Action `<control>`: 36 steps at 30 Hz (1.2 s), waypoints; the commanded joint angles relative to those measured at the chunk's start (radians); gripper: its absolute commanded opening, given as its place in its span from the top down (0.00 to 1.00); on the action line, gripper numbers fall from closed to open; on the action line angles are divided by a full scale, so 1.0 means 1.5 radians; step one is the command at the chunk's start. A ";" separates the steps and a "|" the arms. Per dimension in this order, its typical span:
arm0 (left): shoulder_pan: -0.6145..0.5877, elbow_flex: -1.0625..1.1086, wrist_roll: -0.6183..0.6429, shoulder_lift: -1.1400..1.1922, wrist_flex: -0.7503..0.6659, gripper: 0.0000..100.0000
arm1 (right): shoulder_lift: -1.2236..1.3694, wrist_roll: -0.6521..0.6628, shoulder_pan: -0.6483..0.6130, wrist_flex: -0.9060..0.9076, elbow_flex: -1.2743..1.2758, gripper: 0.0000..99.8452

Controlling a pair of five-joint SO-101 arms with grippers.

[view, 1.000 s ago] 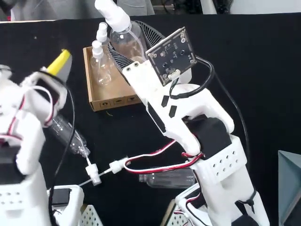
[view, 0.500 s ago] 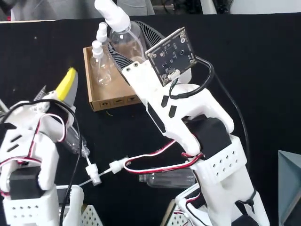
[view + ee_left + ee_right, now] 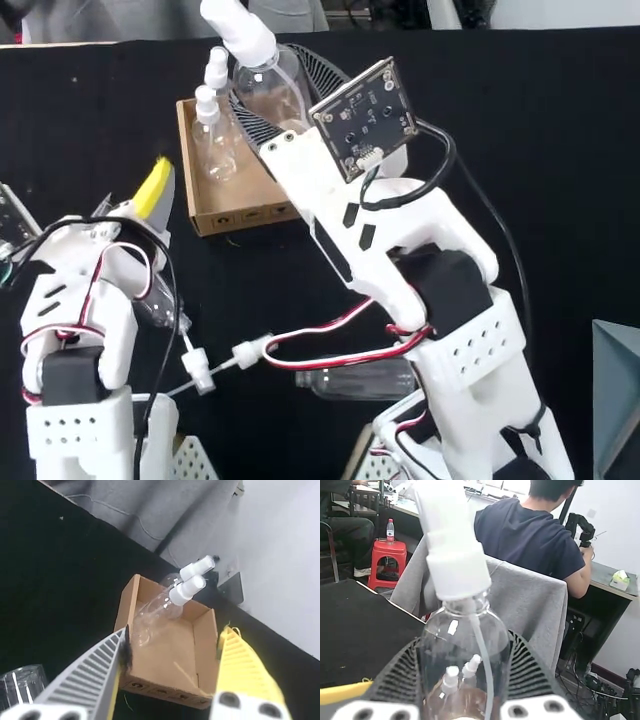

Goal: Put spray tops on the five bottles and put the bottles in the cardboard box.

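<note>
Wide black surface (image 3: 560, 150) underneath it all, and the big right arm (image 3: 400, 260) dominates the middle, stretched up toward the far side. Its right fingers (image 3: 400, 675), black and ribbed, are clamped on either side of a clear bottle (image 3: 268, 90), held tilted above the far end of the cardboard box. That bottle wears a white spray top (image 3: 240, 28), its dip tube visible down the inside.

Over on the near side, the left arm (image 3: 80, 320) stands folded up, left fingers (image 3: 240, 665) spread wide, one grey, one yellow, nothing between them.

The cardboard box (image 3: 215, 215) sits at the far side of the surface, and two bottles (image 3: 215, 145) lie in it side by side, both capped with spray tops.

An uncapped bottle (image 3: 160, 305) lies half hidden under the left arm. Another bare bottle (image 3: 355, 380) lies by the right arm's base.

Between them, two loose spray tops (image 3: 200, 372) rest on the surface, near each other.
</note>
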 commanded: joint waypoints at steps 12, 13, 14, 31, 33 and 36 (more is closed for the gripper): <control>0.002 0.011 -0.002 -0.012 -0.015 0.73 | -0.048 -0.005 -0.025 -0.018 -0.005 0.99; 0.002 0.011 -0.002 -0.012 -0.015 0.73 | -0.062 -0.005 -0.024 -0.019 0.012 0.99; 0.002 0.011 -0.002 -0.012 -0.015 0.73 | -0.077 -0.005 -0.024 -0.020 0.033 0.99; -0.039 0.008 -0.002 -0.012 -0.017 0.73 | -0.180 -0.005 -0.023 -0.233 0.338 0.99; -0.047 0.007 -0.002 -0.012 -0.017 0.73 | -0.180 -0.005 -0.023 -0.255 0.353 0.99; -0.046 0.007 -0.002 -0.012 -0.017 0.73 | -0.180 -0.006 -0.023 -0.283 0.377 0.99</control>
